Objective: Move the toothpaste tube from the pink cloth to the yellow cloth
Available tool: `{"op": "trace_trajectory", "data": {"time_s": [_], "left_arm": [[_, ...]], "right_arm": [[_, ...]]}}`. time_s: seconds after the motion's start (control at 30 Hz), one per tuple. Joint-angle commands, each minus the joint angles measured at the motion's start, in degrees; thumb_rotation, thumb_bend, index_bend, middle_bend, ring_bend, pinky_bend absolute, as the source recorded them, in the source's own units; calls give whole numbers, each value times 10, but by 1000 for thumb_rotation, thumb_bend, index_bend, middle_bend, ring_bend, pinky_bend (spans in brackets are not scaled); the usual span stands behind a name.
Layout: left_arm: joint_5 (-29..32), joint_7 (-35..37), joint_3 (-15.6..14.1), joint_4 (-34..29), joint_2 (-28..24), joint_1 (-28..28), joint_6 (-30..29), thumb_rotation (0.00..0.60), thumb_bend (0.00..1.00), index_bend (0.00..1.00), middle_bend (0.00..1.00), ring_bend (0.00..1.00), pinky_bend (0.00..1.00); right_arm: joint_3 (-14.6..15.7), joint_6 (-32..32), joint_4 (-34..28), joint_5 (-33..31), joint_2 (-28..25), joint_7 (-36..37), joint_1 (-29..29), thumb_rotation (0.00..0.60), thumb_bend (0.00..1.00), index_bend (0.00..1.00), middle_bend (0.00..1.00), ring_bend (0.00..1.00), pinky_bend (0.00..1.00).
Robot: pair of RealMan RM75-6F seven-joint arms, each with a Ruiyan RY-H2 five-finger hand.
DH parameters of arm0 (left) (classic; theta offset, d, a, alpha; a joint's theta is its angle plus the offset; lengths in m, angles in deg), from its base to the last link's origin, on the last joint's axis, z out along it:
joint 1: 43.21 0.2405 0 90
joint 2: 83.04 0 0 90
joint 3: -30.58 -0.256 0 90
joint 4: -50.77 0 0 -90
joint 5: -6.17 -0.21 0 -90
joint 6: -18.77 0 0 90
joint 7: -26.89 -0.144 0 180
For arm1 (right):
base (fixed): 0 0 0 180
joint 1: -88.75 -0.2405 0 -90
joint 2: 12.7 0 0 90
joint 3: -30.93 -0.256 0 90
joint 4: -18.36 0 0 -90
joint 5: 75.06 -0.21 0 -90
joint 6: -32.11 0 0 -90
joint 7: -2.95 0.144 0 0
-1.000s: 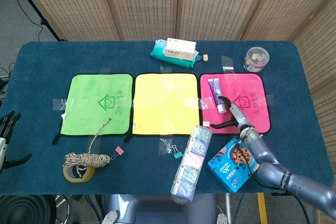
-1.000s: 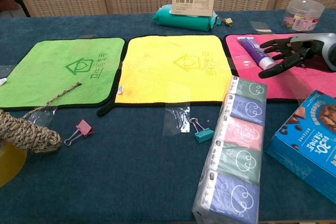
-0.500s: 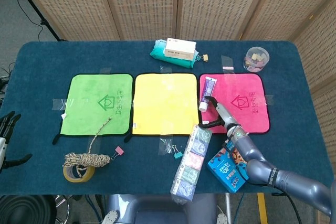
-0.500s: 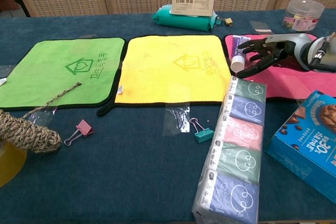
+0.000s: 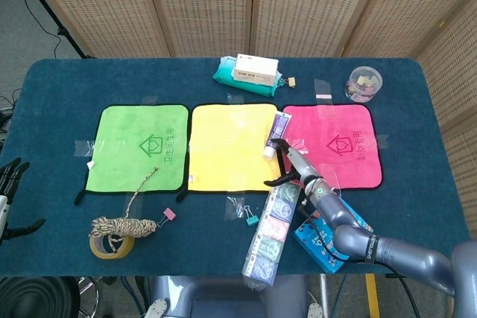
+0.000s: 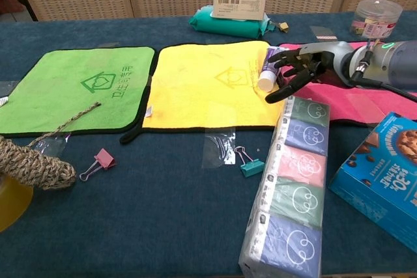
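Purple-and-white toothpaste tube (image 6: 268,71) now shifted left onto yellow cloth's (image 5: 235,147) right edge, off pink cloth (image 5: 335,147), right hand (image 6: 301,68) fingers pushing it, tissue multipack (image 6: 290,180) just near.

The right hand (image 6: 296,69) was black, with slender segmented fingers (image 6: 280,92) like a skeletal glove. Behind it came a silver-grey metallic wrist, rounded and smooth, with a dark band and thin black cables running along it. The forearm (image 5: 387,249) was glossy grey, tubular, with a black ring. At nine o'clock, the left hand (image 5: 9,184) showed black fingers and a pale casing.
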Motion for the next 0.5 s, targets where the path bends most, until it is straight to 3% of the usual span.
{"op": "trace_trajectory", "data": {"time_s": [0.03,0.5], "left_arm": [[0,1,0,0,0,0,0,600,0,0,0,0,0],[-1,3,-1,-1,-2,0,1,600,0,0,0,0,0]], "right_arm": [[1,-5,-4,-10,4,-10,-10,600,0,0,0,0,0],[-7,-21,-13,-54,6,-42,-45,600,0,0,0,0,0]]}}
